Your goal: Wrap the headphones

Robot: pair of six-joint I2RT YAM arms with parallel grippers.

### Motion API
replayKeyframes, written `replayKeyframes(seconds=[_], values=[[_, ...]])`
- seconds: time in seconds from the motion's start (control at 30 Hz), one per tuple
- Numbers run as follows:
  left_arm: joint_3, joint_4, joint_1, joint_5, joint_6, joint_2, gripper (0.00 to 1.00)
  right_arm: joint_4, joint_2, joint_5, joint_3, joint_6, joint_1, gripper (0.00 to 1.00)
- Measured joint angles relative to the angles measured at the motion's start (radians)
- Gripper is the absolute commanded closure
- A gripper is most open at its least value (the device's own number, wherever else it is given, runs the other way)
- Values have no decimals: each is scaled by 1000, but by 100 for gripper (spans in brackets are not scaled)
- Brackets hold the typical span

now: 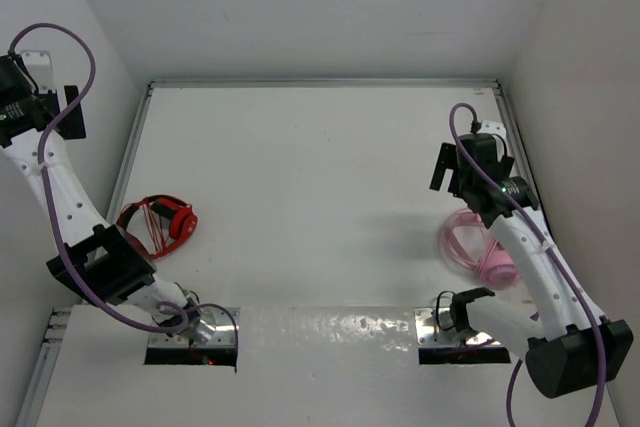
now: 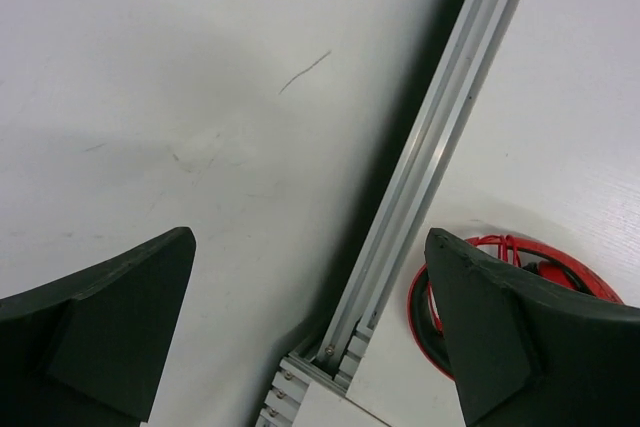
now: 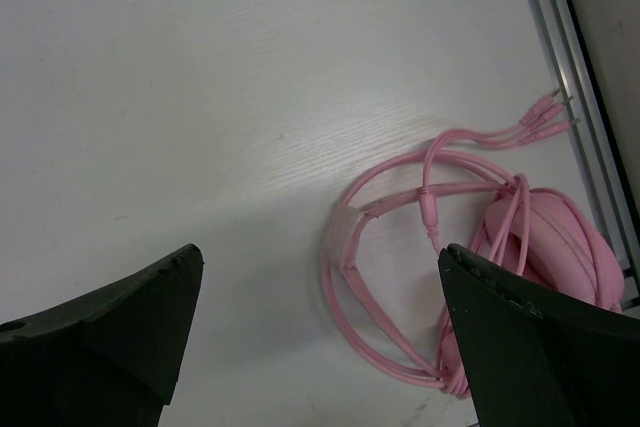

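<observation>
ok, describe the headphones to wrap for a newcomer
Start at the white table's left edge, along the aluminium rail. The headphones lie just inside it, toward the near end. They are red; the other pair, far right, is pale pink.

The white table (image 1: pixel 320 187) carries red headphones (image 1: pixel 165 223) left, pink headphones (image 1: pixel 492 267) right.

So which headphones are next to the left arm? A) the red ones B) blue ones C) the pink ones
A: the red headphones lie at the left side of the table beside the left arm; the pink headphones lie by the right arm.
</observation>
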Motion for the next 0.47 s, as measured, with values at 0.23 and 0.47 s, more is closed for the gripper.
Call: replayKeyframes(seconds=[0.23, 0.47], values=[[43, -34, -26, -45, 14, -24, 0, -10, 0, -36, 0, 23, -2, 1], [110, -51, -33, -97, 24, -23, 0, -9, 0, -58, -1, 24, -2, 1]])
